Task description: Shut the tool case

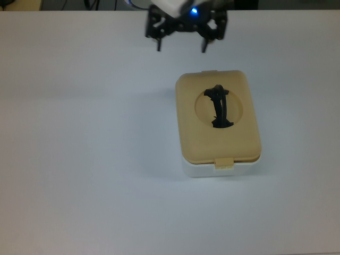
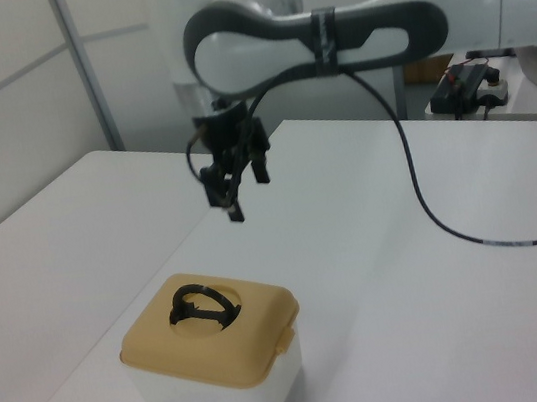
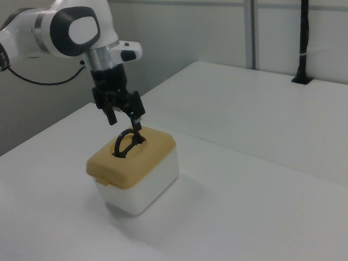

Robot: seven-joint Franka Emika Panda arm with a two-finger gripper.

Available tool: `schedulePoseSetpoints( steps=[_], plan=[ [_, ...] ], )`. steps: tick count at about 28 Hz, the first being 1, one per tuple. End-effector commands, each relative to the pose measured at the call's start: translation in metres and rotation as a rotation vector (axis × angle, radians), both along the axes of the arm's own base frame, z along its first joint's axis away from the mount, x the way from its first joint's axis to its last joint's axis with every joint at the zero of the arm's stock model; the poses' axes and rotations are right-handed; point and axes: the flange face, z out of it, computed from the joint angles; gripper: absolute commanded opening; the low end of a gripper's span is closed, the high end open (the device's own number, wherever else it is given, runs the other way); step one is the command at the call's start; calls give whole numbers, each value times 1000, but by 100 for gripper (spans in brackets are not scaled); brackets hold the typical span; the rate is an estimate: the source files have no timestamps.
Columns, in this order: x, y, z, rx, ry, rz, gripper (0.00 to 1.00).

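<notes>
Left view shows the gripper raised clear above the tool case; fingers spread.

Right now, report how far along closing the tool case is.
Done: the tan lid sits flat on the white tub, its black handle standing up in the round recess. In hand: nothing; the gripper is open, empty and raised clear of the case. Left: whether the front latch tab has snapped shut cannot be told.

A plain white table carried the closed tool case, which sat directly on its surface.
</notes>
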Motion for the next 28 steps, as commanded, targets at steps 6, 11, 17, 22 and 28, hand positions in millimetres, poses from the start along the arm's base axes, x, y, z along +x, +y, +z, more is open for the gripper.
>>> schedulePoseSetpoints(
  steps=[6, 11, 17, 22, 28],
  plan=[
    [-5, -67, -7, -7, 36, -6, 100],
    [-2, -94, -8, -6, 37, -18, 100],
    [-1, -114, -14, -13, 46, -48, 100],
    [-1, -127, -14, -8, 46, -57, 100],
    [2, -137, -17, 0, 32, -57, 100]
  ],
)
